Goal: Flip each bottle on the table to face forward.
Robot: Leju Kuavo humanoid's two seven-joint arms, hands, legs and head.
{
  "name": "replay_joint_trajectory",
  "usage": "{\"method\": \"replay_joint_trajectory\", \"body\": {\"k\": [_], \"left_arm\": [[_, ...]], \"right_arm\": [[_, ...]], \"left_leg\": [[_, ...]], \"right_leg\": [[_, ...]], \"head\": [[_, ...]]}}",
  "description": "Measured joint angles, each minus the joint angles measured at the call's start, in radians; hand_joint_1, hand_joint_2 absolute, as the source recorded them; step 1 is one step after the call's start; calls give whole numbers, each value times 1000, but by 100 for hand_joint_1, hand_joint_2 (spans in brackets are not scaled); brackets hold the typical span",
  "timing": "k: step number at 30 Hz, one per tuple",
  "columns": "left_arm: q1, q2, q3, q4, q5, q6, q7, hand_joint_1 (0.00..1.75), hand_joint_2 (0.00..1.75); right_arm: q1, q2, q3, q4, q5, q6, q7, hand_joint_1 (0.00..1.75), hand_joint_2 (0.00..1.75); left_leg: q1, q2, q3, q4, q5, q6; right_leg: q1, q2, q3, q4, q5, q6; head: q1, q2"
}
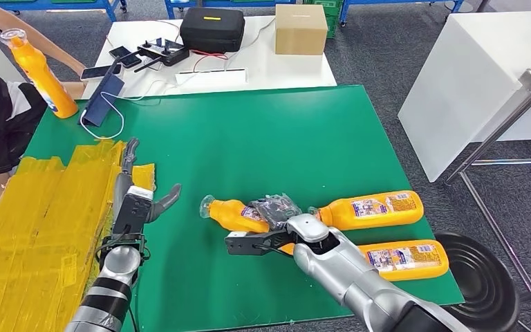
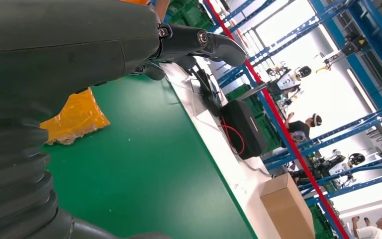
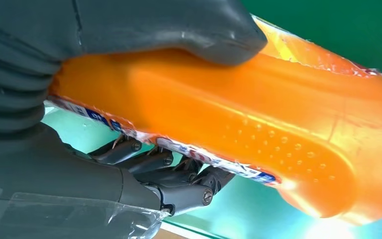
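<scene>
Now the right hand [image 1: 274, 238] is gripping an orange bottle [image 1: 238, 214] lying on its side near the middle of the green worktop [image 1: 283, 131], thumb pressing one face, fingers [image 3: 179, 174] curling under the label; the left hand [image 1: 138, 200] is hovering with fingers spread, holding nothing, while two more bottles [image 1: 377, 209] are lying just beside

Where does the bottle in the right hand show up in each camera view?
Head view: the held bottle lies low at centre, under the right hand.
Left wrist view: not in it.
Right wrist view: the held bottle spans the picture, thumb above, fingers below.
Shared landmark: the green table.
</scene>
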Motion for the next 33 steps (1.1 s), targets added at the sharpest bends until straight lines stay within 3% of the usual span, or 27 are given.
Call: {"method": "replay_joint_trajectory", "body": {"k": [7, 11, 14, 24, 33], "left_arm": [[-4, 0, -10, 13, 1, -1, 0, 0, 175], [-3, 0, -13, 17, 7, 1, -2, 0, 175], [-2, 0, -13, 17, 12, 4, -3, 0, 175], [-2, 0, -13, 17, 14, 5, -13, 0, 175], [-13, -5, -13, 33, 16, 5, -27, 0, 175]], "right_arm": [[-19, -10, 20, 8, 0, 3, 11, 154, 175], [-33, -19, 50, 9, 24, -3, 17, 172, 175], [-36, -17, 91, 11, 81, -32, 30, 175, 175], [-47, 23, 199, 61, 152, -99, 15, 175, 175], [-49, 81, 262, 122, 180, -181, -78, 175, 175]], "left_leg": [[0, 0, -1, 0, 0, 0], [0, 0, -1, 0, 0, 0], [0, 0, -1, 0, 0, 0], [0, 3, 1, 0, -1, -1], [1, 5, 3, 0, -1, -1]], "right_leg": [[0, 0, -1, 0, 0, 0], [0, 0, 0, 0, 0, 0], [0, 0, 0, 0, 0, 0], [0, 1, 0, 0, 0, 0], [1, 3, 0, 0, 0, 0]], "head": [[0, 0], [0, 0], [0, 0], [0, 0], [0, 0]]}}
